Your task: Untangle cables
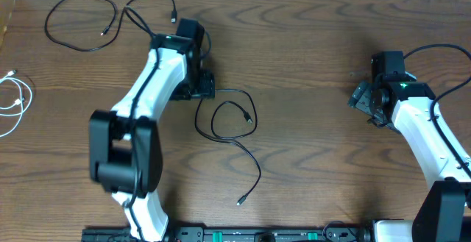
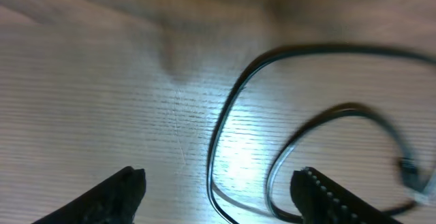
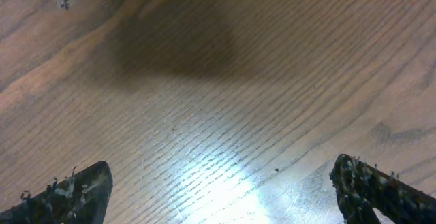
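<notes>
Jaws on the left gripper [image 2: 218, 197] are spread, thin black looped cable [image 2: 216, 139] between them on the brown wooden bench [image 1: 316, 36]. Second black cable [image 1: 46, 23] and white cable [image 1: 30, 97] sit far left. Right gripper [image 3: 218, 190] jaws wide, empty.

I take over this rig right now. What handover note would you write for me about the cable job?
Left end effector: open, low over the middle black cable; a strand lies between its fingers, not gripped.
Right end effector: open, empty, over bare table.
Other cables: second black cable at the far left, white cable at the left edge.
Done: all three lie apart from one another.
Left: the middle black cable loops over itself; it probably needs straightening.
</notes>
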Tool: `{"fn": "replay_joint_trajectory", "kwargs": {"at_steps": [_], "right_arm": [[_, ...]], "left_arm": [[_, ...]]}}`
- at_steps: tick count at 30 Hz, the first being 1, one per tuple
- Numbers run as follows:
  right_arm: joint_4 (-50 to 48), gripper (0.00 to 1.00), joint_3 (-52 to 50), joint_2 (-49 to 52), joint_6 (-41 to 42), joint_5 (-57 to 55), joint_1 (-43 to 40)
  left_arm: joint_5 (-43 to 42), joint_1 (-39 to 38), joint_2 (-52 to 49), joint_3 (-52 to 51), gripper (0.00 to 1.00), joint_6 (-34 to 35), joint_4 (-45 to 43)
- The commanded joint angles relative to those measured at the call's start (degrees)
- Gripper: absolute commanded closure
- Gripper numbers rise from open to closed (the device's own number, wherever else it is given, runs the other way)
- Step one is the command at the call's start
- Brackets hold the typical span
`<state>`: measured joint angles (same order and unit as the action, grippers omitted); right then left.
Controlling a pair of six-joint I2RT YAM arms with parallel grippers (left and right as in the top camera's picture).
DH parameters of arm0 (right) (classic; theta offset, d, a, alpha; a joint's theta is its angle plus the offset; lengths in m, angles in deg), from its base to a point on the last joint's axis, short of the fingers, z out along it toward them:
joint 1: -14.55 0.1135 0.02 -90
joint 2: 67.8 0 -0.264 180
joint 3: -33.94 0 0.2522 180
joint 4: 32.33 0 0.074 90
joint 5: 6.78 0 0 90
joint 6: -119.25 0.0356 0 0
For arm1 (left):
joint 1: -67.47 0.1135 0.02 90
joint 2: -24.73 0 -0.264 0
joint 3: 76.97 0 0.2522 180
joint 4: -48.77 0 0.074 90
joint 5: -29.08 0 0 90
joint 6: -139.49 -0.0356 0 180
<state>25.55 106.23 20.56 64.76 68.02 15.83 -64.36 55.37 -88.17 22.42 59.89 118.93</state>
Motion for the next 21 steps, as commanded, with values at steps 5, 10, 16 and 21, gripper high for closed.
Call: {"fn": "replay_joint_trajectory", "kwargs": {"at_steps": [5,10,16,21], "right_arm": [[0.1,0.01,0.1,0.1,-0.4,-0.7,-0.1],[0.1,0.01,0.1,0.1,-0.4,-0.7,-0.1],[0.1,0.01,0.1,0.1,-0.4,-0.7,-0.1],[0.1,0.01,0.1,0.1,-0.4,-0.7,-0.1]], "left_arm": [[1.1,-0.1,-6.8,-0.3,0.45,-0.6,3.1],[1.2,-0.1,-7.3,-0.3,0.46,-0.4,6.0],[1.1,-0.1,-7.3,-2.0,0.48,0.2,6.6],[0.4,-0.1,-7.3,-5.8,0.49,1.1,4.0]]}}
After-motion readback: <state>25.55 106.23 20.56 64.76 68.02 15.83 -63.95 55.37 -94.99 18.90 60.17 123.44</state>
